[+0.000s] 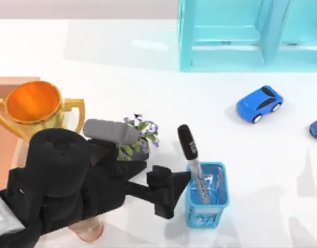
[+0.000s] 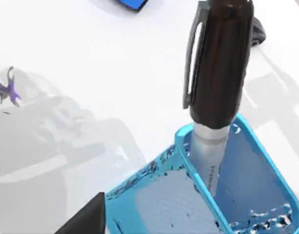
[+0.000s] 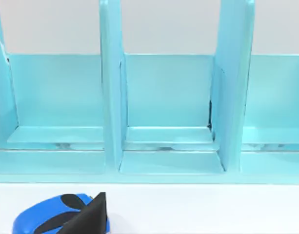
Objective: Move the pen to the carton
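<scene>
Your pen (image 1: 192,157) stands tilted in the blue mesh cup (image 1: 206,199) near the front edge of the tabletop (image 1: 122,77), black ribbed cap up and leaning toward the back, silver-grey barrel down inside the cup. Black script runs along the barrel, but you cannot read it. In the left wrist view the pen (image 2: 215,92) rises out of the cup (image 2: 198,195) with its clip facing the open white surface.

Your left gripper (image 1: 171,188) sits just beside the cup on its left, close to the barrel; you cannot tell how its jaws stand.

The carton (image 1: 5,134) lies at the left edge, mostly behind the gold trophy (image 1: 36,111) and the arm. A small flowering plant (image 1: 140,137) stands between trophy and pen.

A cyan shelf unit (image 1: 241,36) lines the back edge; a blue toy car (image 1: 259,103) sits before it, with open room around it.
</scene>
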